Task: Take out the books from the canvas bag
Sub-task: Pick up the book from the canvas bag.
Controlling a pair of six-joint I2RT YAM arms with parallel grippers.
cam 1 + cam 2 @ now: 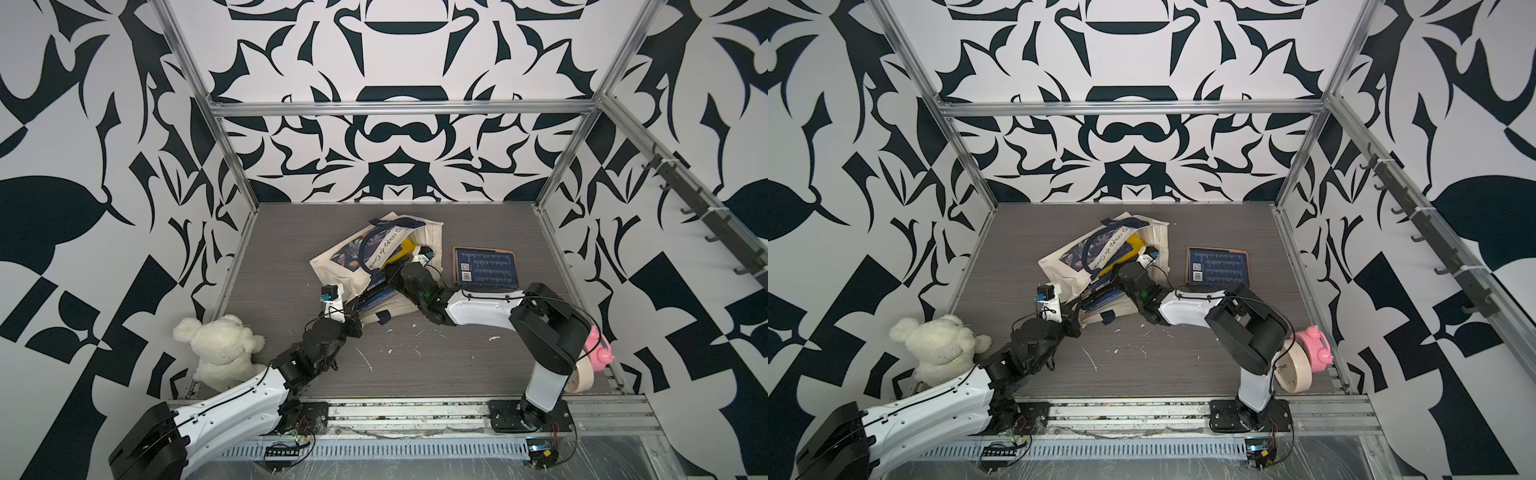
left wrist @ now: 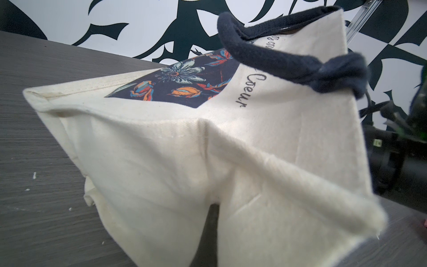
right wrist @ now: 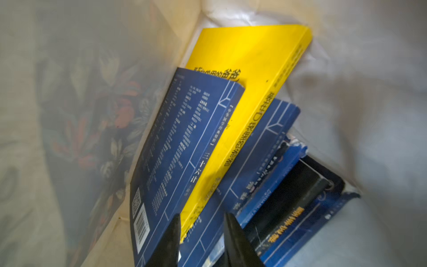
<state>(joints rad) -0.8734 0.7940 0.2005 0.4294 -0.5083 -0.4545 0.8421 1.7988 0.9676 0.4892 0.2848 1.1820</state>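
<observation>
Mid-grab here: our left jaws are pressed together on the canvas bag rim, propping it open. Right jaws sit spread inside it, the yellow book corner between them, blue books flanking. Next we'd squeeze, then pull straight out.

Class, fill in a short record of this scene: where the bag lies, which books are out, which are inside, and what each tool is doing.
bag: canvas bag on its side mid-table, mouth facing the arms
books out: one dark blue book flat beside the bag, barcode up
books inside: yellow book, blue books, black book
left tool: shut on the bag's mouth edge
right tool: inside the bag, jaws apart astride the yellow book's edge
bystanders: plush bear, clock
</observation>
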